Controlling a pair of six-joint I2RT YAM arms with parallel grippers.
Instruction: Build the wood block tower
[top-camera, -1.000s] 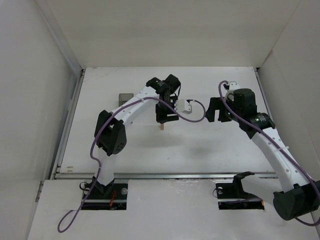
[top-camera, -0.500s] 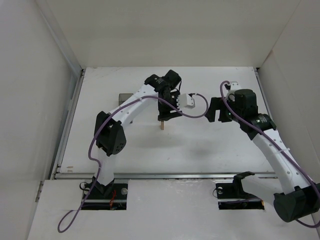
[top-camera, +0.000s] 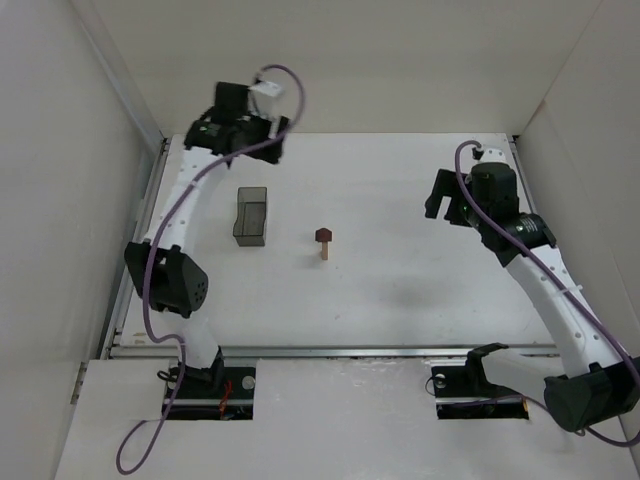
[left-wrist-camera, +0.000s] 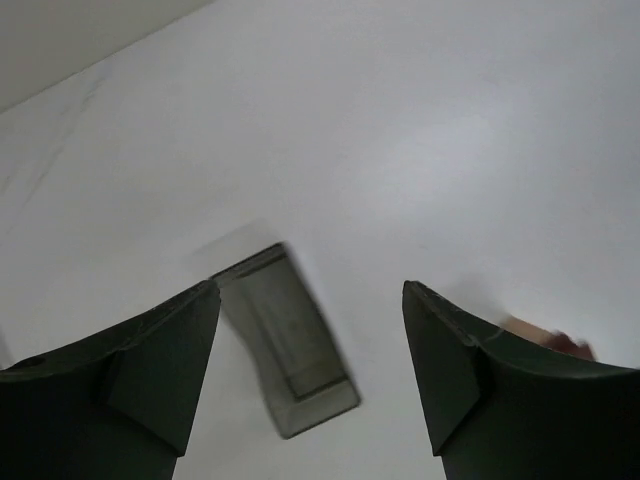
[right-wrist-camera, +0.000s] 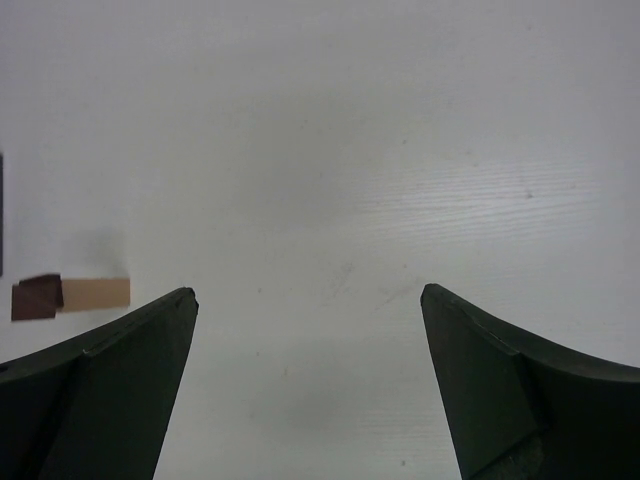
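Note:
The wood block tower stands at the table's middle: a slim light tan upright piece with a small dark reddish-brown block on top. In the right wrist view it shows at the far left. A blurred edge of it peeks past the right finger in the left wrist view. My left gripper is open and empty, raised at the far left corner, well away from the tower. My right gripper is open and empty, to the right of the tower.
A dark translucent rectangular bin stands left of the tower and also shows in the left wrist view. White walls enclose the table on the left, right and back.
My left gripper let go at the tower and swung far back and left, leaving the reddish-brown block on the tan piece. My right gripper drew back a little to the right.

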